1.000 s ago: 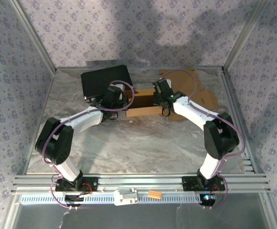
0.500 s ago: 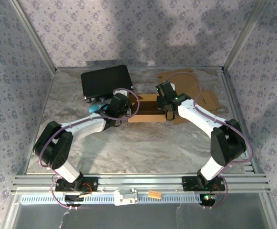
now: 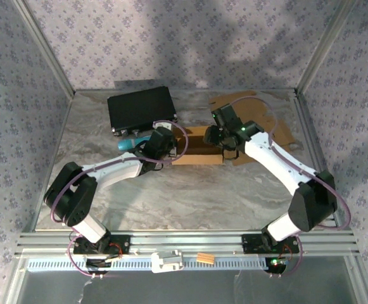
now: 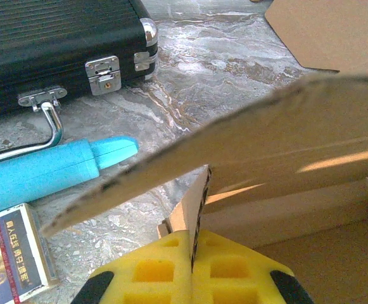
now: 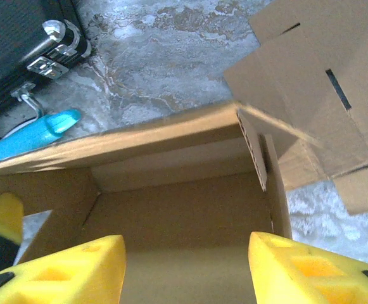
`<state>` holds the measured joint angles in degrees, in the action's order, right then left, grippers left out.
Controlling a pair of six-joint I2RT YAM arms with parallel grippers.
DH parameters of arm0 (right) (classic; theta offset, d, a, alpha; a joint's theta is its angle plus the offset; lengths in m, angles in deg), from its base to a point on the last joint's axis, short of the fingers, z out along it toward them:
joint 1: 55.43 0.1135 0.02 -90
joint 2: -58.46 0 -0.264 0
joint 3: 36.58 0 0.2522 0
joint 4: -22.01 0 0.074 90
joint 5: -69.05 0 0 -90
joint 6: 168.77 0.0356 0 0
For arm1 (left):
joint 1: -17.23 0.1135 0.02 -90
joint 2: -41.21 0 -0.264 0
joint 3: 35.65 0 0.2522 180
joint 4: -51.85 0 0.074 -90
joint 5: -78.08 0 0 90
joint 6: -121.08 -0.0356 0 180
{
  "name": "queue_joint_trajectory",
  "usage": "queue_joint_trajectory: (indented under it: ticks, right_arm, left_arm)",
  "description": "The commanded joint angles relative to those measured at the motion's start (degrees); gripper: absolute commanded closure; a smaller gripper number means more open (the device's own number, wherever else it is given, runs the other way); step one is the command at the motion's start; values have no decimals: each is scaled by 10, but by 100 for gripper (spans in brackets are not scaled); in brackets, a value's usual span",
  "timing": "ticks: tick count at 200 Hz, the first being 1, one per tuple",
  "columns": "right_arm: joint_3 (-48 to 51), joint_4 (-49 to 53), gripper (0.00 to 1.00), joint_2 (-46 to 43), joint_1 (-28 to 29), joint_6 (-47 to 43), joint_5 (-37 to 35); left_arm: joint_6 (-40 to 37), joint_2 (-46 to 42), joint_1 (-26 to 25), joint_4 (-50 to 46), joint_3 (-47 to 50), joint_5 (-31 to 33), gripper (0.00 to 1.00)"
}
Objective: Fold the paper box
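**Walls up, flaps yet to fold**

From above: the paper box [image 3: 196,147] sits mid-bench [image 3: 171,190], just in front of the black case [image 3: 139,109], long walls raised and top wide open. The left gripper [image 3: 163,143] is at the box's left end and the right gripper [image 3: 218,135] hangs over its right end. Past that right end, flat flaps [image 3: 275,133] lie spread on the marble, so there looks to be plenty left to fold.

Left wrist: the yellow pads [image 4: 152,272] are pressed together on a thin upright cardboard wall, so this gripper is clamped on the box. A long flap slants across above it, untucked. A blue tool [image 4: 50,171] and a small printed pack [image 4: 12,250] lie by the case.

Right wrist: the fingers [image 5: 63,266] stand well apart, holding nothing, with the open box interior below them. The back wall and right end wall are up, and the slotted flaps beyond lie flat. My call: roughly halfway, with the body formed and the flap tucking and closing to come.
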<state>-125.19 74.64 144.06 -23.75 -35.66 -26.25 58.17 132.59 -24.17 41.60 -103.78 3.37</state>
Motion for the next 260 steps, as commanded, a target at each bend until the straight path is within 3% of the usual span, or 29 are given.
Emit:
queue_joint_trajectory:
  ticks: [1, 45, 80, 110, 151, 260]
  right_arm:
    - [-15, 67, 44, -31, 5, 59, -8]
    - [-42, 56, 45, -70, 4, 177, -15]
    - [-120, 78, 50, -3, 7, 405, 14]
    - [-196, 112, 49, 63, 15, 515, 34]
    - [-249, 165, 48, 118, 14, 565, 64]
    - [-236, 105, 54, 171, -14, 591, 95]
  left_arm:
    - [2, 12, -11, -79, 10, -6, 100]
    - [0, 10, -16, -80, 7, -2, 100]
    - [1, 9, -22, -83, 8, 8, 100]
    - [4, 5, -25, -81, 12, 19, 100]
    - [4, 5, -29, -78, 12, 26, 100]
    - [0, -5, -30, -77, 22, 36, 100]
